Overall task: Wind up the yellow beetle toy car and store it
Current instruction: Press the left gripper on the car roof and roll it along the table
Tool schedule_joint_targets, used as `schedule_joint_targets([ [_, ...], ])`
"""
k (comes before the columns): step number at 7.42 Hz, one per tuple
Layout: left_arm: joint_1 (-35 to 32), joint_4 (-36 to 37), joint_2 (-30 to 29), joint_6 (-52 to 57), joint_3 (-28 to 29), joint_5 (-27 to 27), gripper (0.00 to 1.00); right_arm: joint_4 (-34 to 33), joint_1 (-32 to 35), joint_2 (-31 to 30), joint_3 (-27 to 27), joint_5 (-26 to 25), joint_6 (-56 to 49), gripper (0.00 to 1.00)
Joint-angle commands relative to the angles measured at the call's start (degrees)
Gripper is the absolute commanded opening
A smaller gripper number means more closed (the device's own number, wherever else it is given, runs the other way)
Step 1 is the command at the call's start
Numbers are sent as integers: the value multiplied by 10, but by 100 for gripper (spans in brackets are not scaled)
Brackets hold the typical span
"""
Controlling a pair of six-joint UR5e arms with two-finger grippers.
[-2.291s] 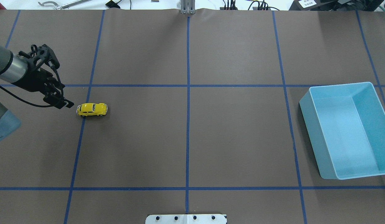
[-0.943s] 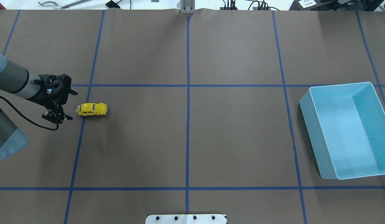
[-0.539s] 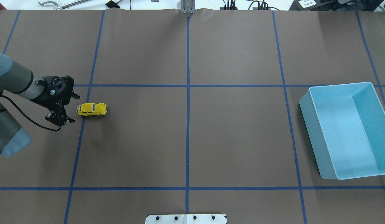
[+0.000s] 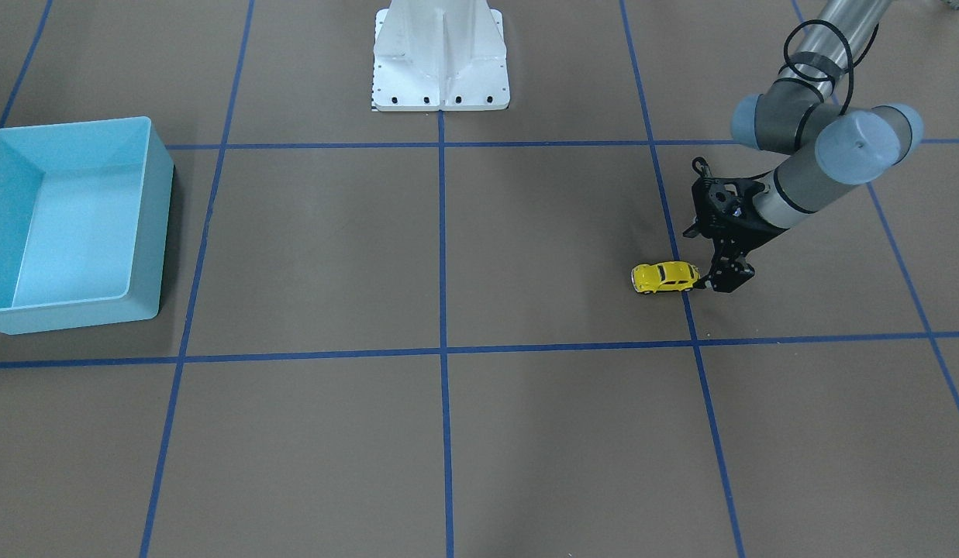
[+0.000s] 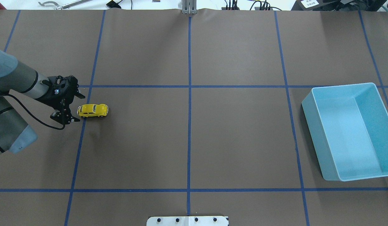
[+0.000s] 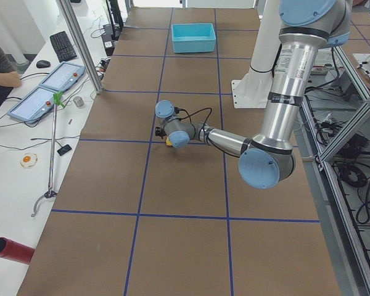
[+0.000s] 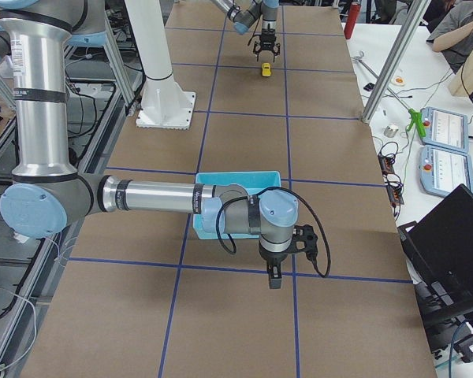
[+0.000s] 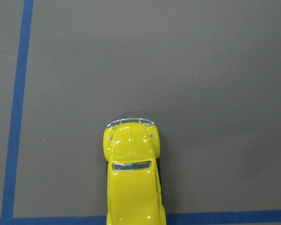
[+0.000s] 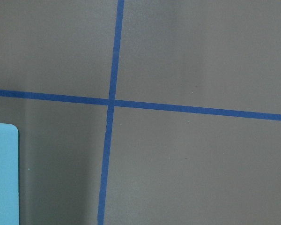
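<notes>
Left hand (image 5: pixel 76 107) beside yellow beetle toy car (image 5: pixel 93 110)
Its fingers are spread apart, holding nothing; right hand (image 7: pixel 274 278): cannot tell.

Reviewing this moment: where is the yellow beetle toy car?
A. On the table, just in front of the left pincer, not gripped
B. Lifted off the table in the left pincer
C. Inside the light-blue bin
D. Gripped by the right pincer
A: the yellow beetle toy car stands on its wheels on the table, just ahead of the open left pincer and far from the light-blue bin.
</notes>
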Motion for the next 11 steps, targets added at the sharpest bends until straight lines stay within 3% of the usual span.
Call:
schedule_joint_targets([
  [1,0,-19,-23,-5,30,-2,100,0,0,0,0,0,0,100],
  [4,0,-20,-22,-6,30,-45,100,0,0,0,1,0,0,100],
  [9,3,-17,-23,-5,41,-39,97,0,0,-1,1,0,0,100],
  [11,3,-20,-23,-19,39,-40,82,0,0,-1,1,0,0,100],
])
